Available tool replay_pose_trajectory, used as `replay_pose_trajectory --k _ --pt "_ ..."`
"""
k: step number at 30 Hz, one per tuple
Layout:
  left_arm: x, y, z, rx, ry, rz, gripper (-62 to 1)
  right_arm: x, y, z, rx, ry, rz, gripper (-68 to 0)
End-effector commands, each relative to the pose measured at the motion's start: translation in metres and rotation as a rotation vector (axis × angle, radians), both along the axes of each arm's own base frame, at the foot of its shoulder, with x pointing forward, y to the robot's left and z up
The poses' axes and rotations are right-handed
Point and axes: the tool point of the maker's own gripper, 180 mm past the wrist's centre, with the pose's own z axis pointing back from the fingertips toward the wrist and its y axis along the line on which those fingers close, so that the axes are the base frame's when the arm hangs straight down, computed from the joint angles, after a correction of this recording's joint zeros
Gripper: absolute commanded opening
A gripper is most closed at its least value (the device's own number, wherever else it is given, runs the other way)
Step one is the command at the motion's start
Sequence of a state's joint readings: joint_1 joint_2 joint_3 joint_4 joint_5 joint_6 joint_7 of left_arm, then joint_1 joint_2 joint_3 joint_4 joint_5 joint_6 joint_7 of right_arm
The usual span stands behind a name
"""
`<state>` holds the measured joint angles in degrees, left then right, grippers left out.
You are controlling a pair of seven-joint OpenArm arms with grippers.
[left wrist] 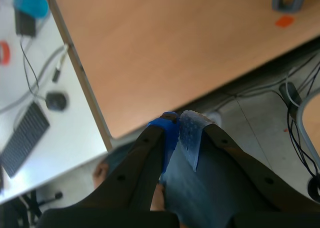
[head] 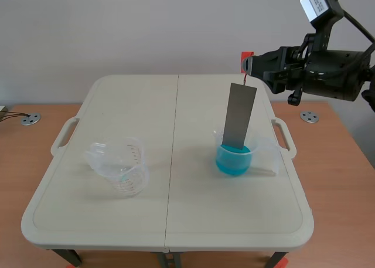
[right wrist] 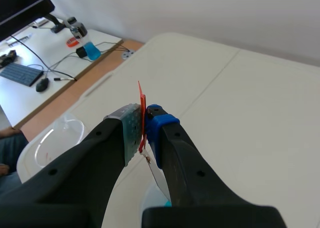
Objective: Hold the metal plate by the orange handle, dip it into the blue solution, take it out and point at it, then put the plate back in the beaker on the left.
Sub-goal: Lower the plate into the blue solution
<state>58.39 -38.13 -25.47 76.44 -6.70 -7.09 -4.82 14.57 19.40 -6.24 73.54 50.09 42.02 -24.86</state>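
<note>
My right gripper [head: 246, 65] is raised over the table's right half, shut on the thin orange handle [head: 247, 60] of the metal plate [head: 239, 115]. The grey plate hangs upright with its lower end inside the beaker of blue solution [head: 235, 158]. In the right wrist view the orange handle [right wrist: 142, 108] is pinched between the pads of the right gripper [right wrist: 144, 123], and the plate [right wrist: 156, 174] drops away beneath them. An empty clear beaker [head: 122, 165] stands on the table's left half. My left gripper [left wrist: 179, 133] is shut on nothing, away from the table, and does not show in the scene view.
The white folding table [head: 170, 215] has side handles [head: 285, 136] and rests on a wooden surface [head: 345, 180]. In the right wrist view the empty beaker [right wrist: 55, 138] lies to the left of the gripper. A desk with a keyboard [right wrist: 22, 74] and cables stands beyond the table.
</note>
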Motion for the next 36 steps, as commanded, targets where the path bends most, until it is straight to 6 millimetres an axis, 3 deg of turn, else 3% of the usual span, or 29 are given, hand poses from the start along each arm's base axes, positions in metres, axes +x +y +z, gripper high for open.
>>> replay_pose_trajectory --k 1,5,16,27,36 --pt "-0.008 0.0 -0.003 -0.012 -0.009 0.029 -54.9 0.004 0.003 0.01 0.018 -0.033 0.007 -66.1" --pt "-0.039 0.001 -0.019 -0.035 0.033 0.104 -54.9 0.006 0.001 -0.006 -0.002 -0.009 -0.011 -66.2" --pt "-0.098 -0.039 -0.06 -0.163 0.15 0.179 -54.9 0.006 0.001 -0.04 -0.086 0.021 -0.02 -66.2" --pt "-0.122 -0.089 -0.095 -0.263 0.251 0.141 -54.9 0.005 0.003 -0.045 -0.104 0.021 -0.014 -66.2" --pt "-0.128 -0.1 -0.1 -0.286 0.275 0.128 -54.9 0.005 0.003 -0.045 -0.108 0.021 -0.014 -66.2"
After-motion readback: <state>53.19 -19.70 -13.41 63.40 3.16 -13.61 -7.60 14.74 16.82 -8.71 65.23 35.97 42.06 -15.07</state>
